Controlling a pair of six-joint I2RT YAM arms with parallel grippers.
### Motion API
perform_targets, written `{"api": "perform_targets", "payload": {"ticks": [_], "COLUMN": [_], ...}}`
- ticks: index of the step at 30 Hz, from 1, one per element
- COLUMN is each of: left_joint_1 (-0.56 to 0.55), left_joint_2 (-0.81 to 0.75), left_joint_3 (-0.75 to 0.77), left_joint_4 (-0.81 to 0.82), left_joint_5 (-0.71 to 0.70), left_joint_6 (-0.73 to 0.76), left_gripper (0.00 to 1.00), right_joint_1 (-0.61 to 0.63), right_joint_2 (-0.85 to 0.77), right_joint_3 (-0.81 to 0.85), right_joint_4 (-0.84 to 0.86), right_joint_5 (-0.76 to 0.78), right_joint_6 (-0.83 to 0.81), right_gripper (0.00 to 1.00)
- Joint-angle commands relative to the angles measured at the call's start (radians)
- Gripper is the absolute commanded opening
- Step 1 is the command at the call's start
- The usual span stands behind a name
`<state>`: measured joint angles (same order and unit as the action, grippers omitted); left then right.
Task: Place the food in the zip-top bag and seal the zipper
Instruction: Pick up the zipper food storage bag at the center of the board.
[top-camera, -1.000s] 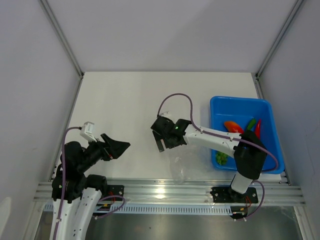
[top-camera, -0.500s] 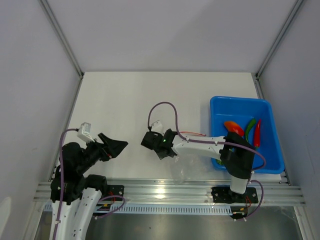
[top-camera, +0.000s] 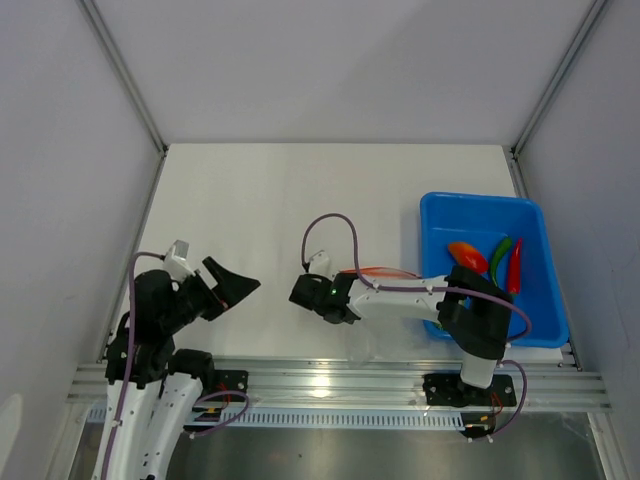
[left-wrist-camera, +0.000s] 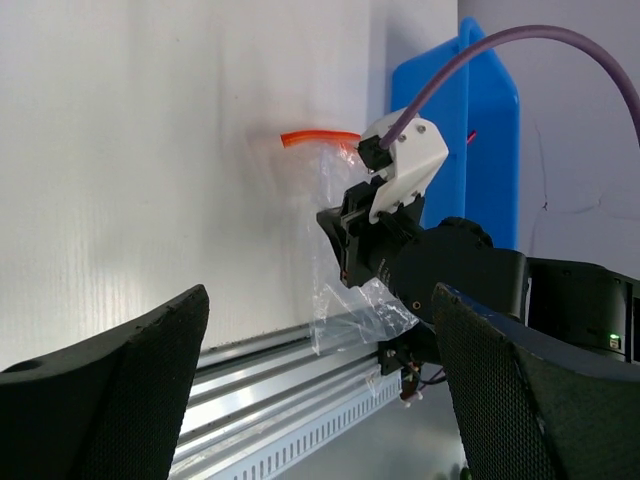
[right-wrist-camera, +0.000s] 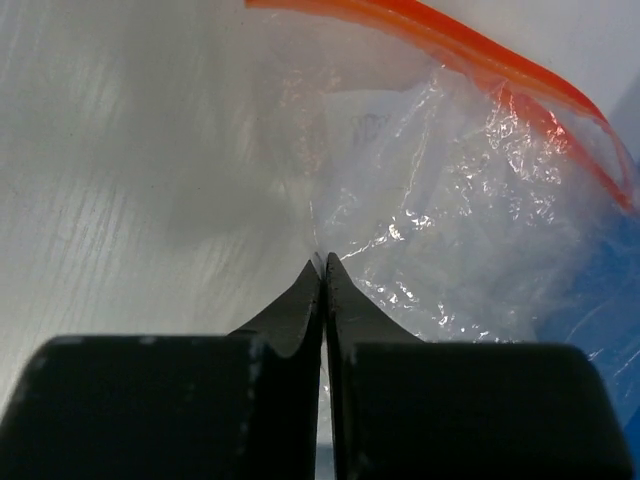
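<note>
The clear zip-top bag (right-wrist-camera: 460, 210) lies flat on the white table, its orange-red zipper (right-wrist-camera: 450, 35) along the far edge. My right gripper (right-wrist-camera: 323, 262) is shut, its tips pinched together on the bag's left edge. From above, that gripper (top-camera: 322, 296) sits low over the bag (top-camera: 362, 340), with the zipper (top-camera: 382, 271) just beyond it. The food stays in the blue tray (top-camera: 480, 200): an orange piece (top-camera: 467, 254), a green pepper (top-camera: 500, 250) and a red pepper (top-camera: 515, 265). My left gripper (top-camera: 235, 285) hangs open and empty to the left, facing the bag (left-wrist-camera: 335, 190).
The blue tray (left-wrist-camera: 490, 130) stands at the right side of the table, close to the bag. A metal rail (top-camera: 330, 380) runs along the near table edge, and the bag's near corner (left-wrist-camera: 365, 315) reaches it. Grey walls enclose the table.
My right gripper moved nearer and down onto the bag's left edge, then went from open to shut. The left arm shifted only slightly.
</note>
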<state>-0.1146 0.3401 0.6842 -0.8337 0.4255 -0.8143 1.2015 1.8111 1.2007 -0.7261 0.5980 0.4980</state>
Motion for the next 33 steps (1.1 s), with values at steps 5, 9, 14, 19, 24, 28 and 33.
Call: {"api": "perform_targets", "payload": {"ticks": [5, 9, 14, 19, 24, 28, 33], "left_joint_1": [0.007, 0.007, 0.007, 0.007, 0.007, 0.007, 0.007], "left_joint_2": [0.095, 0.129, 0.154, 0.169, 0.233, 0.316, 0.356], "left_joint_3": [-0.017, -0.043, -0.089, -0.146, -0.241, -0.298, -0.285], "left_joint_4": [0.074, 0.142, 0.199, 0.275, 0.373, 0.479, 0.512], "left_joint_5": [0.105, 0.197, 0.274, 0.328, 0.419, 0.467, 0.467], "left_joint_6": [0.000, 0.007, -0.040, -0.109, -0.170, -0.230, -0.253], "left_gripper": [0.93, 0.82, 0.82, 0.85, 0.84, 0.81, 0.79], "right_joint_1": [0.020, 0.036, 0.040, 0.050, 0.055, 0.062, 0.072], "right_joint_2": [-0.183, -0.391, -0.565, -0.691, -0.757, -0.774, -0.771], "right_joint_3": [-0.061, -0.171, -0.277, -0.358, -0.385, -0.391, -0.385], "right_joint_4": [0.168, 0.366, 0.490, 0.545, 0.565, 0.571, 0.585], "right_joint_5": [-0.009, -0.165, -0.381, -0.533, -0.581, -0.621, -0.641], "right_joint_6": [-0.080, -0.211, -0.309, -0.365, -0.368, -0.369, -0.374], "right_gripper": [0.00, 0.00, 0.00, 0.00, 0.00, 0.00, 0.00]}}
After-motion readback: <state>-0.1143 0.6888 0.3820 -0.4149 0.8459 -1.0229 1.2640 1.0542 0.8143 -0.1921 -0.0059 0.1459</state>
